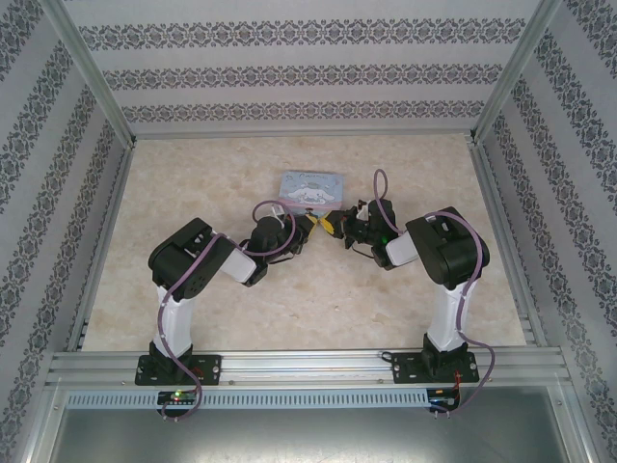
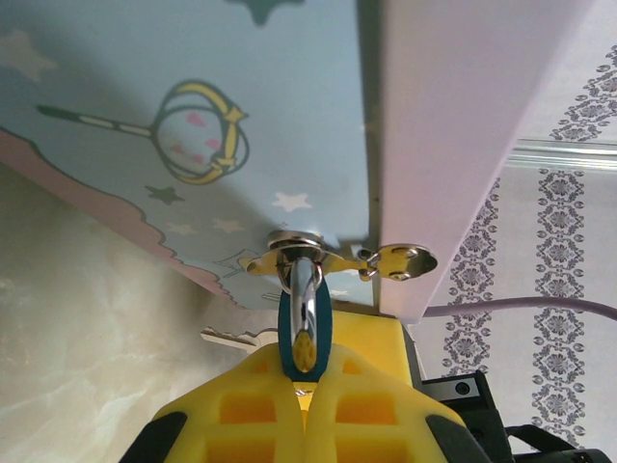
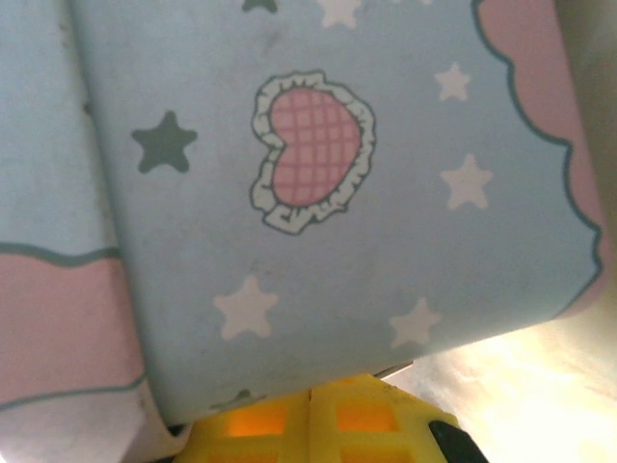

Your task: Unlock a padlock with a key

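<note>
The tiny dark blue-teal padlock point(image 2: 305, 333) hangs by its silvery shackle point(image 2: 304, 294) from the hasp point(image 2: 289, 256) of the pale-blue cartoon tin point(image 2: 193, 87). My left gripper point(image 2: 305, 374) is shut on the padlock's body, its yellow fingers point(image 2: 241, 405) pinching it from below. A silvery key point(image 2: 229, 338) pokes out from behind the padlock. My right gripper point(image 3: 310, 391) is shut, with a thin silver sliver of the key point(image 3: 397, 368) at its tips, pressed close under the tin point(image 3: 337, 241). From above, the left gripper point(image 1: 310, 225) and right gripper point(image 1: 339, 230) meet tip to tip before the tin point(image 1: 310, 187).
The tin lies in the middle of a beige marble-patterned table point(image 1: 193, 193). Patterned walls point(image 1: 308, 68) and aluminium rails point(image 1: 496, 203) close in the table on three sides. Purple cables point(image 1: 381, 193) loop over both arms.
</note>
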Controlling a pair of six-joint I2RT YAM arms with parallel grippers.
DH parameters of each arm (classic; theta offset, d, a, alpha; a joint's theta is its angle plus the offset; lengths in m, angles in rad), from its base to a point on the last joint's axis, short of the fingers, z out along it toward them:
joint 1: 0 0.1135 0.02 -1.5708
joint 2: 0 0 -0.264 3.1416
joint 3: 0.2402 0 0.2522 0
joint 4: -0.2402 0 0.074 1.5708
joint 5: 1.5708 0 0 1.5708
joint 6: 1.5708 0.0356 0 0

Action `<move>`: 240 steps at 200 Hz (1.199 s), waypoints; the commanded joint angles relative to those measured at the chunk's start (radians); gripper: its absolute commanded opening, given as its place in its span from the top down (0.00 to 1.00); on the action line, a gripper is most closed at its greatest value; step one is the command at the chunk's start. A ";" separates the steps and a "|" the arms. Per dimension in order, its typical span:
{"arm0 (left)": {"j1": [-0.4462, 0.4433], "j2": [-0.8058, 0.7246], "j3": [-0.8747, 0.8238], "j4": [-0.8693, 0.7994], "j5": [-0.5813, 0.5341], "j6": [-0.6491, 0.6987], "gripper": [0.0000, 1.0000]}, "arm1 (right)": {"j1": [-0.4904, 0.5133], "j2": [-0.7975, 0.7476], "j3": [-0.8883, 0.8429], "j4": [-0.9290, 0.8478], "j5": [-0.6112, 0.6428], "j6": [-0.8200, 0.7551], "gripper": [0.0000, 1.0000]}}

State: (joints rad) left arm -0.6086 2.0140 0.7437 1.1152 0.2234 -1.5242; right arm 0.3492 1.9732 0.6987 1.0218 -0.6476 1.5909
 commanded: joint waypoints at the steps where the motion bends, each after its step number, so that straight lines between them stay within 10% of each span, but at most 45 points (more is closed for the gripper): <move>1: -0.062 -0.021 -0.009 0.000 0.188 0.053 1.00 | 0.019 -0.001 0.042 0.138 -0.018 -0.021 1.00; 65: -0.062 -0.023 -0.020 -0.026 0.162 0.088 1.00 | 0.016 -0.023 0.021 0.134 -0.017 -0.032 0.99; 115: -0.062 -0.025 -0.037 -0.029 0.117 0.079 1.00 | 0.008 -0.076 0.000 0.100 -0.011 -0.067 0.55; 176: -0.054 -0.024 -0.037 -0.038 0.104 0.080 1.00 | -0.018 -0.160 -0.089 -0.033 -0.038 -0.152 0.30; 240: -0.043 -0.017 -0.024 -0.053 0.100 0.087 1.00 | -0.040 -0.266 -0.211 -0.208 -0.115 -0.258 0.25</move>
State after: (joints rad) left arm -0.6487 2.0071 0.7162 1.0599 0.3103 -1.4654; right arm 0.3099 1.7638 0.5247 0.8928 -0.7128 1.4151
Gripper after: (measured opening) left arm 0.047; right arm 0.750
